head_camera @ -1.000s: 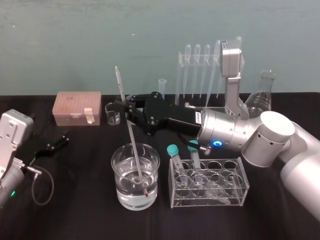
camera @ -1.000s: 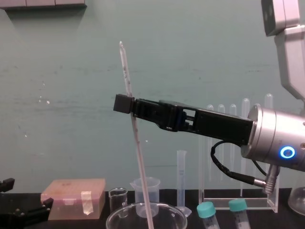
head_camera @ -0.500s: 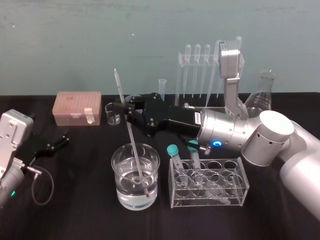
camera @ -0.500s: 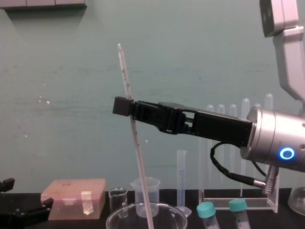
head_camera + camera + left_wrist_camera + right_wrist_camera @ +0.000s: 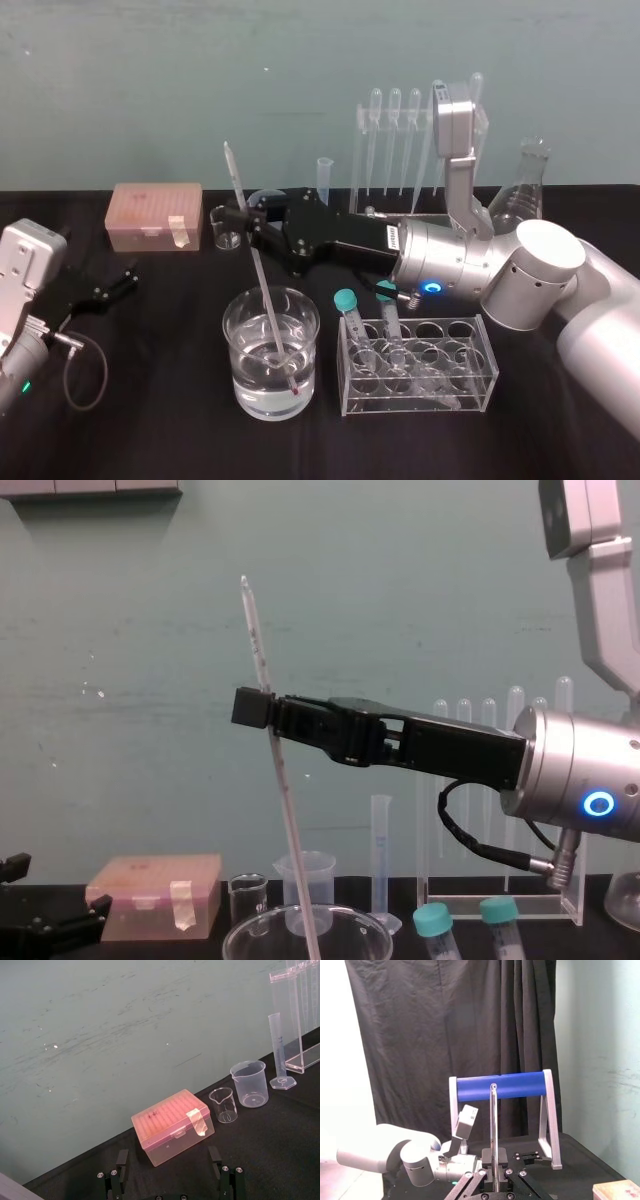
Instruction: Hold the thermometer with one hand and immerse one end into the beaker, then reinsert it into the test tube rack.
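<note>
My right gripper [image 5: 245, 221] reaches in from the right, shut on the thermometer [image 5: 239, 185] a little above its middle. The thin whitish rod leans slightly, its top end up and left of the fingers. Its lower end is in the water of the big glass beaker [image 5: 250, 375] at the front centre. In the chest view the thermometer [image 5: 292, 830] runs from above the right gripper [image 5: 256, 708] down into the beaker's rim [image 5: 260, 930]. The tall clear pipette rack [image 5: 358, 150] stands at the back right, behind the arm. My left gripper [image 5: 170, 1185] is parked open at the left.
A pink tip box [image 5: 155, 215], a small glass beaker [image 5: 225, 228], a plastic spouted beaker [image 5: 249, 1084] and a graduated cylinder [image 5: 280, 1050] line the back. A low acrylic rack [image 5: 418, 365] with teal-capped tubes stands right of the beaker. A flask [image 5: 525, 190] stands far right.
My right gripper and the thermometer have moved a little down and to the left. The rod's lower end stays in the beaker's water. The left arm has not moved.
</note>
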Available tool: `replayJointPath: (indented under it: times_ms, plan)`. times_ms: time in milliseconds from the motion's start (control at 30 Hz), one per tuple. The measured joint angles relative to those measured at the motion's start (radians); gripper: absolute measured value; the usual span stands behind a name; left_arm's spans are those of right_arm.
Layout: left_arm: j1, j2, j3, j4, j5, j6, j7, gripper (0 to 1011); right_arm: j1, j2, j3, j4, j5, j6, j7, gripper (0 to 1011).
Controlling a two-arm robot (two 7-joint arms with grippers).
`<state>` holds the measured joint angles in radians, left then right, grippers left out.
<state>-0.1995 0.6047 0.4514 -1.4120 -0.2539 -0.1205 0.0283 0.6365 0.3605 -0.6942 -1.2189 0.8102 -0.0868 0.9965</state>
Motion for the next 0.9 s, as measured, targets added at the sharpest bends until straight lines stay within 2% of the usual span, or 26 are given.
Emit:
replayJointPath:
  times_ms: [900]
  plan:
    - [0.0,0.0,0.0,0.0,0.0,0.0,0.0,1008,0.005,-0.001,-0.004,0.003,-0.003,-0.001,0.007,57]
